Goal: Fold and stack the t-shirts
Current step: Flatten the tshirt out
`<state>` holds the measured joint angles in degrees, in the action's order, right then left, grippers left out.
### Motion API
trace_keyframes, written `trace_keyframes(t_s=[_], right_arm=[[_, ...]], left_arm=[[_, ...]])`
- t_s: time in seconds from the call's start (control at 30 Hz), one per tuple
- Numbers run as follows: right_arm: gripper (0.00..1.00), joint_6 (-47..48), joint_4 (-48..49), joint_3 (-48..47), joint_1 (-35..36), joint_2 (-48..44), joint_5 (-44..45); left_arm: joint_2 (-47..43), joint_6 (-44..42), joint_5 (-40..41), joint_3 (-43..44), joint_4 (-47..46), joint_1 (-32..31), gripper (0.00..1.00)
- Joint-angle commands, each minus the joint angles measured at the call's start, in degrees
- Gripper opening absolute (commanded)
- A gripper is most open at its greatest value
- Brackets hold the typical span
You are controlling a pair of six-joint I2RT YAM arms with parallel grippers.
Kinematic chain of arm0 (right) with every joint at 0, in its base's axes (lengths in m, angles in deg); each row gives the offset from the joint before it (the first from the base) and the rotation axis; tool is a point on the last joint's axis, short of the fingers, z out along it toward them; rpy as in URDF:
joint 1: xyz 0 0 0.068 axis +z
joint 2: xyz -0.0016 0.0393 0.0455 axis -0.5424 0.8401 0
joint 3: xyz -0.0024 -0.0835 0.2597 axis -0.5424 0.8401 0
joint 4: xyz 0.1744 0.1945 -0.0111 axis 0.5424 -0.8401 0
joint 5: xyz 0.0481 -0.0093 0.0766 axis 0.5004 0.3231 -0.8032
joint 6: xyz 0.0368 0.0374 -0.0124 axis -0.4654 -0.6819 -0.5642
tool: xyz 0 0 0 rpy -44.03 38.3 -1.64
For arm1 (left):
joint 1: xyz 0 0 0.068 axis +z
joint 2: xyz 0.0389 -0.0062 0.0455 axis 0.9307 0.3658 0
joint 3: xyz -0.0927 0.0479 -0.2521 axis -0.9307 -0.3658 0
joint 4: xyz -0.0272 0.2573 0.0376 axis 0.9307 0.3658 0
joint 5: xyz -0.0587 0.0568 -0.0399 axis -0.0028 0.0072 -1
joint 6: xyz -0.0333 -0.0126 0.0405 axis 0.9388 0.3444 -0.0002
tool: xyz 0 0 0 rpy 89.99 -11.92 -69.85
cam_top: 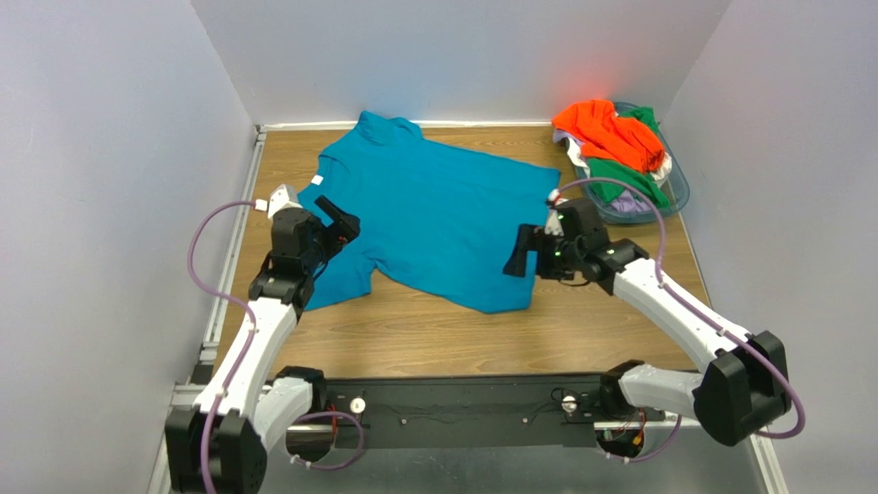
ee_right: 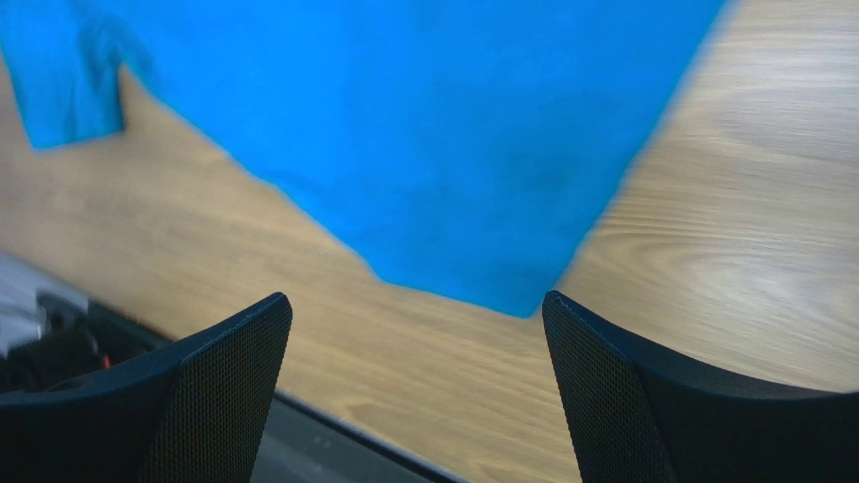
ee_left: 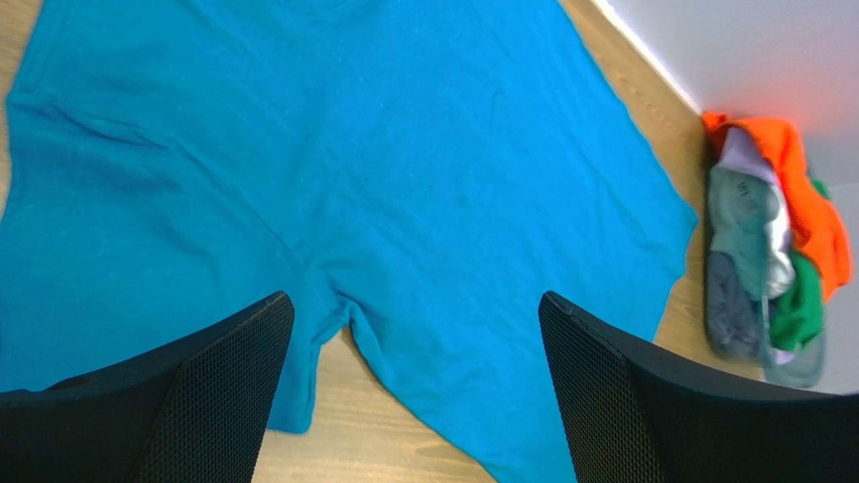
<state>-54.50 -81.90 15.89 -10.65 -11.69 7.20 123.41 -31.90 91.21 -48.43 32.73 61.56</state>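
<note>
A teal-blue t-shirt [cam_top: 433,211] lies spread flat on the wooden table, neck toward the left, a white label [cam_top: 316,180] by its neck. My left gripper [cam_top: 338,224] is open and empty above the shirt's near sleeve and armpit; the left wrist view shows the shirt [ee_left: 383,151] below the open jaws [ee_left: 413,297]. My right gripper [cam_top: 518,252] is open and empty above the shirt's near right hem corner [ee_right: 524,302]. An orange t-shirt [cam_top: 608,129] and a green one [cam_top: 641,183] lie heaped in the basket.
A clear bluish plastic basket [cam_top: 676,190] stands at the back right corner and also shows in the left wrist view [ee_left: 736,322]. White walls enclose the table on three sides. A black rail [cam_top: 453,396] runs along the near edge.
</note>
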Motion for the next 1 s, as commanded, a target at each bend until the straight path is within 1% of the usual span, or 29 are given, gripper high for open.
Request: trace_keyframes(t_s=[0.0,0.07,0.1,0.13,0.17,0.27,0.37,0.4,0.53,0.67,0.87,0.97], right_arm=[[1.0,-4.8,4.7,-0.5,8.6,3.8,4.8],[1.0,-7.1,6.2,-0.4,10.2,6.4,5.0],[1.0,-7.8,7.9,-0.4,10.5,7.4,5.2],[1.0,-8.6,8.8,-0.4,11.2,9.9,5.1],[1.0,-9.1,10.3,-0.5,11.5,10.9,5.1],[1.0,-9.3,11.2,-1.7,12.2,15.2,5.4],[1.0,-9.3,11.7,-2.6,12.3,18.5,6.5],[1.0,-9.6,11.7,-2.8,12.2,19.1,6.9],[1.0,-12.9,11.7,-2.2,12.2,21.7,8.1],[1.0,-14.0,11.6,-1.3,12.2,23.4,8.1],[1.0,-15.2,11.3,1.7,11.8,21.9,9.7],[1.0,-14.4,11.0,3.0,10.9,20.6,9.2]], left_arm=[[9.5,-3.6,-2.3,2.3,-9.9,-0.2,0.98],[13.6,-4.2,-1.7,4.0,-13.1,-0.2,0.98],[17.6,-4.5,-1.3,5.3,-14.2,-0.2,0.98],[19.7,-5.2,-0.9,6.2,-15.5,-0.2,0.98],[23.6,-5.5,-0.8,7.7,-15.7,-0.2,0.98],[30.7,-6.2,-1.8,10.4,-16.0,-0.1,0.98],[34.6,-5.7,-2.3,10.6,-16.7,-0.1,0.98],[36.6,-5.5,-4.0,10.1,-16.7,-0.1,0.98],[38.9,-4.9,-6.2,7.0,-17.9,-0.1,0.98],[39.5,-4.3,-8.9,3.0,-18.1,-0.2,0.98],[32.1,-1.1,-8.5,-3.1,-13.9,-0.6,0.98],[31.0,0.7,-10.5,-5.2,-11.1,-0.8,0.98]])
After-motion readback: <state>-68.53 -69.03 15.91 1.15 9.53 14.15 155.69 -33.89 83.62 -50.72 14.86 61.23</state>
